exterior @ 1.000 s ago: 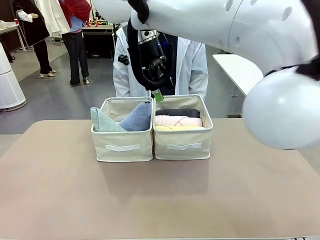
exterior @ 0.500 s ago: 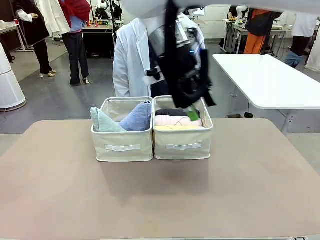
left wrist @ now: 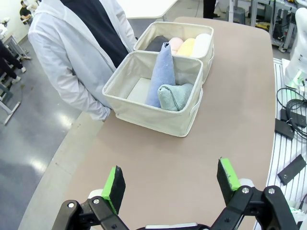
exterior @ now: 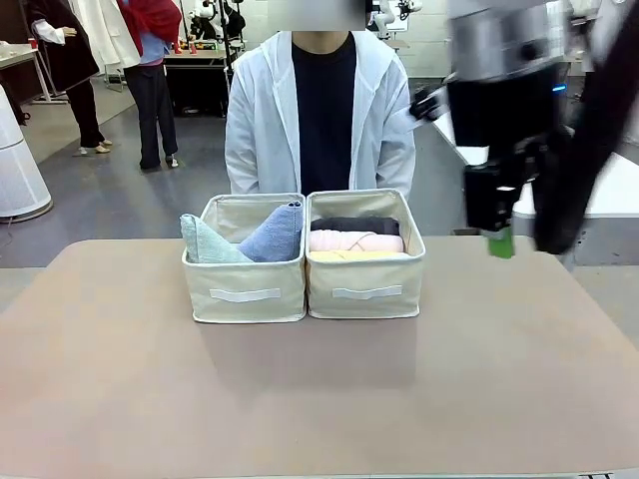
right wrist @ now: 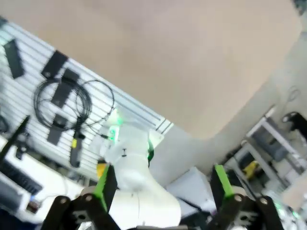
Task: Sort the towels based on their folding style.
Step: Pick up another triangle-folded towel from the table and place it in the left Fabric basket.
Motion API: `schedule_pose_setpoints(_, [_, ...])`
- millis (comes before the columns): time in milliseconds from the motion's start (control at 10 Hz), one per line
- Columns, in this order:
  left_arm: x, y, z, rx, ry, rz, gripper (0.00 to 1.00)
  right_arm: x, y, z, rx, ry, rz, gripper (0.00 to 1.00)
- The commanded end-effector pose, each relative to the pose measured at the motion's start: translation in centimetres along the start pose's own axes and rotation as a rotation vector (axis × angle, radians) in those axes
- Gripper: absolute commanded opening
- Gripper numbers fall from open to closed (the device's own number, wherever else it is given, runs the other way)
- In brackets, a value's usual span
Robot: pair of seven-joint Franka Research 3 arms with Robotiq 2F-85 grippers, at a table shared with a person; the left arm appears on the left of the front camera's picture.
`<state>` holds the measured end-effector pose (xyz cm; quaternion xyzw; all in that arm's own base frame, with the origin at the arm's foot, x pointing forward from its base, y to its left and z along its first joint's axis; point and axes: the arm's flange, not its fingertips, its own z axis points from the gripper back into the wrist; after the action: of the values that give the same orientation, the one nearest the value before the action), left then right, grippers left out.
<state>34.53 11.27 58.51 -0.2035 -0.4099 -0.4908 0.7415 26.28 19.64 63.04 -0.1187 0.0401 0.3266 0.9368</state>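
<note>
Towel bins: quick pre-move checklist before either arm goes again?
1. Cone folds together: the periwinkle-blue cone and the mint cone both sit in the left bin. Ok.
2. Rolls together: the dark grey roll, pink roll and yellow roll lie in the right bin, with the white roll beside them. Ok.
3. Left claw empty: jaws apart, nothing between the pads. Ok.
4. Right claw empty: jaws apart, nothing held. Ok.
5. Person's hands away from the bins: hands hidden from the cameras. Cannot tell.
</note>
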Motion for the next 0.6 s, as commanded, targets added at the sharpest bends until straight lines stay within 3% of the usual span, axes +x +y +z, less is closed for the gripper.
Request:
schedule_pose_setpoints(0, [0.0, -0.1, -0.1, -0.002, -0.005, -0.003, 1.00, -1.7, -3.1, -2.0, 0.063, -0.178, -0.059, 1.00])
schedule_pose_setpoints(300, [0.0, -0.1, -0.1, -0.002, -0.005, -0.003, 1.00, 0.3, -8.6, -5.2, 0.132, -0.326, -0.066, 1.00])
schedule_pose_setpoints(400, [0.0, -0.1, -0.1, -0.002, -0.005, -0.003, 1.00, 1.7, -9.9, -6.1, 0.104, -0.403, -0.089, 1.00])
schedule_pose_setpoints(500, [0.0, -0.1, -0.1, -0.002, -0.005, -0.003, 1.00, -1.6, -8.0, -2.8, 0.084, -0.287, -0.117, 1.00])
